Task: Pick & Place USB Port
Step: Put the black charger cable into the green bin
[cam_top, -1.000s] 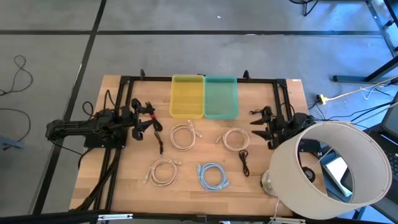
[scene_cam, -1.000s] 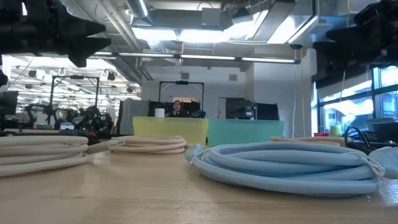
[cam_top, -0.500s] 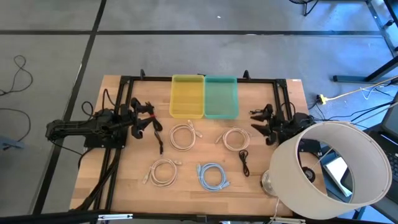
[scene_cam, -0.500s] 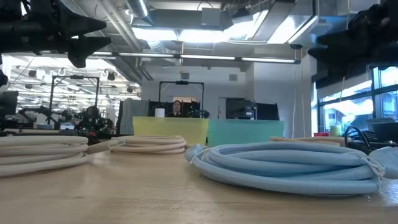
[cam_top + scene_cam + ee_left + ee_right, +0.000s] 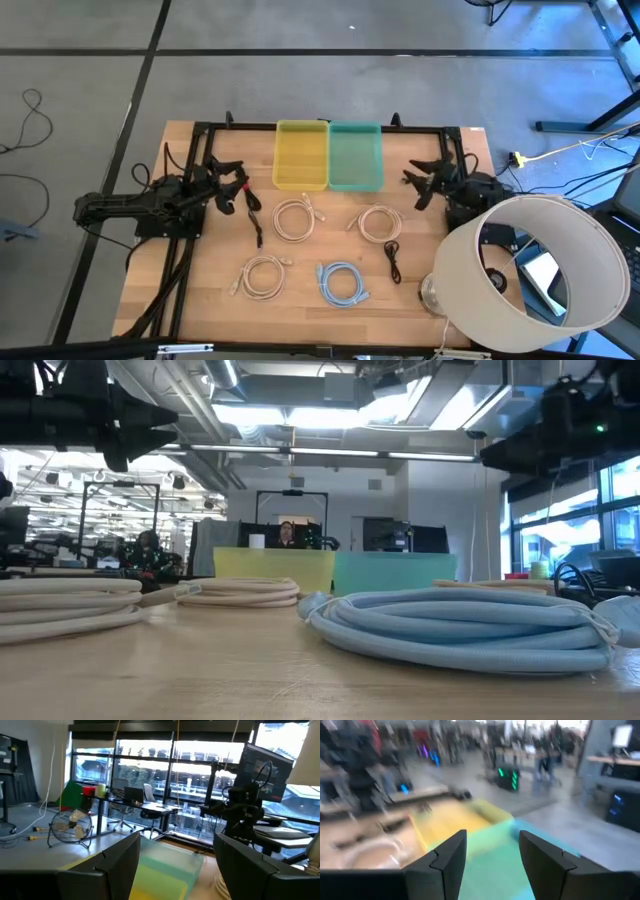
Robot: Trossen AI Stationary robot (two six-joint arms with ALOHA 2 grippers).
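Observation:
A short black USB cable (image 5: 392,261) lies on the wooden table near the right middle; a second black cable (image 5: 256,228) lies by the left arm. My left gripper (image 5: 236,187) hangs open and empty above the table's left side, pointing toward the bins; it also shows in its own wrist view (image 5: 175,851). My right gripper (image 5: 419,184) hangs open and empty above the table's right side, beside the green bin (image 5: 355,156); its wrist view (image 5: 492,845) looks over the green bin (image 5: 495,865) and the yellow bin (image 5: 451,822). Neither gripper touches a cable.
The yellow bin (image 5: 301,155) and the green bin stand side by side at the far middle. Three white cable coils (image 5: 294,218) (image 5: 378,222) (image 5: 263,277) and a blue coil (image 5: 343,283) lie on the table. A large lamp shade (image 5: 525,270) stands at the near right corner.
My right gripper has swung toward the table's far edge and turned toward the bins, staying open. My left gripper has shifted a little toward the far edge. The cables lie as they did.

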